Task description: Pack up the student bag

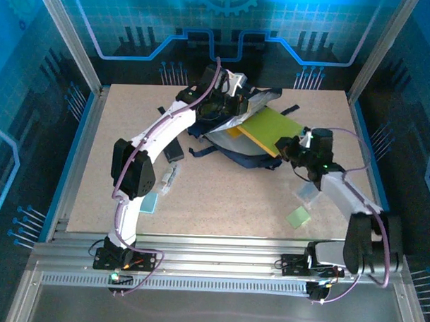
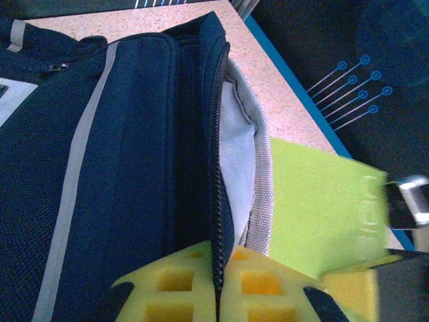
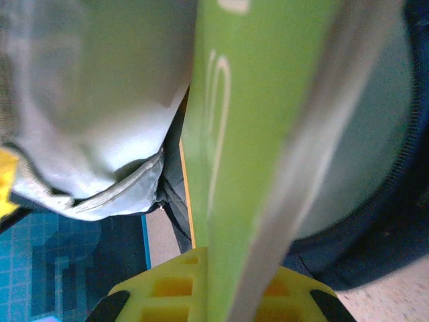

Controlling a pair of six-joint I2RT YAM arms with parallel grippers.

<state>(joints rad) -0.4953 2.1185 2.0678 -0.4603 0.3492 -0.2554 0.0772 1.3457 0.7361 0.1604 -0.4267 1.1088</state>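
Navy fabric of the student bag (image 1: pixel 252 159) lies on the tabletop (image 1: pixel 221 196) directly beneath and ahead of the left claw (image 2: pixel 218 285). That claw is pinched tight on the zippered lip of the main opening, and the zip teeth run straight up between its yellow pads (image 2: pixel 201 282). The grip looks meant to lift that lip so the mouth gapes; just to the claw's right the pale grey lining shows, parted from the dark outer panel.

Across the opening, the right claw (image 3: pixel 211 292) is clamped on the near edge of a flat green book (image 1: pixel 272 131), seen edge-on from that wrist. The book stretches away from the claw toward the bag. Its far end reaches the grey lining at the mouth, while most of it is outside. Holding it by the trailing edge leaves the leading edge free to slide in, so I judge the insertion begun but not finished.

Well behind the right claw, toward the arm bases, a small green pad (image 1: pixel 298 217) lies loose. A small black case (image 1: pixel 174 151) lies well back from the left claw, beside its arm.
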